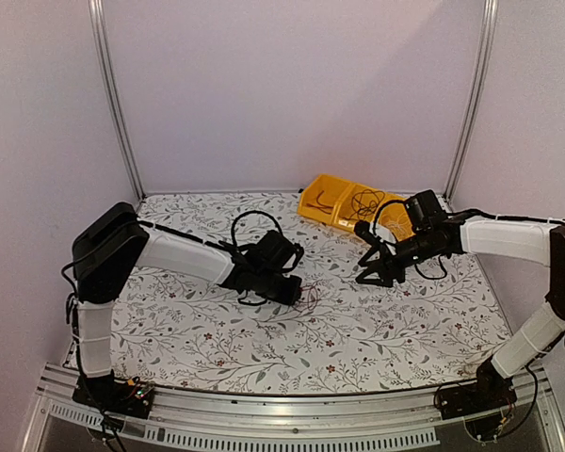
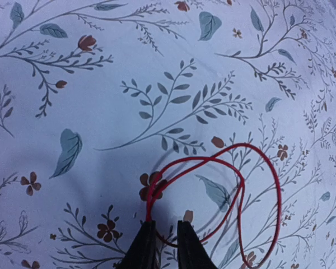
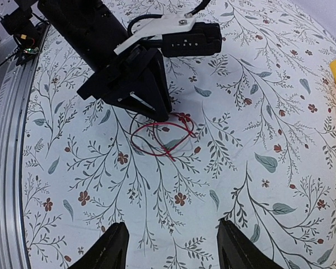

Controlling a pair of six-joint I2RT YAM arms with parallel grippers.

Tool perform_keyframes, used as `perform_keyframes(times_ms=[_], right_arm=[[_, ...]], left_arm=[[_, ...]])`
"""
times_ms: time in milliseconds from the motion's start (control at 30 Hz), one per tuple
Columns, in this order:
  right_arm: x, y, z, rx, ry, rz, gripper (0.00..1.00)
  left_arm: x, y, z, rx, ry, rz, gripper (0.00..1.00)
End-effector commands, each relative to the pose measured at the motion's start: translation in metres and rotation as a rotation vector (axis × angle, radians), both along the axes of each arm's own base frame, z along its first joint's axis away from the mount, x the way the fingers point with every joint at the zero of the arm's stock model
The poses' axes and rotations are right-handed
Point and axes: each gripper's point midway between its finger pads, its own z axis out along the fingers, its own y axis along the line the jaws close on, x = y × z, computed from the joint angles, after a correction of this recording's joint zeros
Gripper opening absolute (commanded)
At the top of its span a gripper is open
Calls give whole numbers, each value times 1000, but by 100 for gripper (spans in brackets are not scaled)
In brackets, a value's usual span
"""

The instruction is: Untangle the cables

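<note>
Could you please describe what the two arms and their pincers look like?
The left arm and right arm have white sleeves between black joints. The left pincer and right pincer are black with tapered fingers. A black cable loops at the left wrist.

Left arm [image 1: 184,254], right arm [image 1: 504,235]: white shells, black joints, looped black cables, black jaws.

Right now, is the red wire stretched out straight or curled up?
Curled up. The red wire lies on the flowery cloth in overlapping loops, with one part running between the left fingers.
</note>
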Motion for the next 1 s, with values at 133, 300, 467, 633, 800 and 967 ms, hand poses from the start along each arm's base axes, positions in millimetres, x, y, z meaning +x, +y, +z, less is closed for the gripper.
perform_keyframes(times_ms=[133,300,467,633,800,967], right_arm=[[8,2,1,-28,-19,-11,58],[4,4,5,-9,-14,4,58],[-7,23,2,-44,-61,63,58],[6,45,-12,-153,-189,89,58],[23,53,-33,-235,-272,130,60],[35,58,-53,-276,-298,150,61]], left_arm=[[19,-18,-14,3,9,4,1],[29,-26,4,-23,-52,-10,0],[28,-30,46,-113,-139,-41,0],[22,-32,61,-165,-155,-84,0],[14,-36,62,-202,-121,-117,0],[17,-28,64,-207,-116,-88,0]])
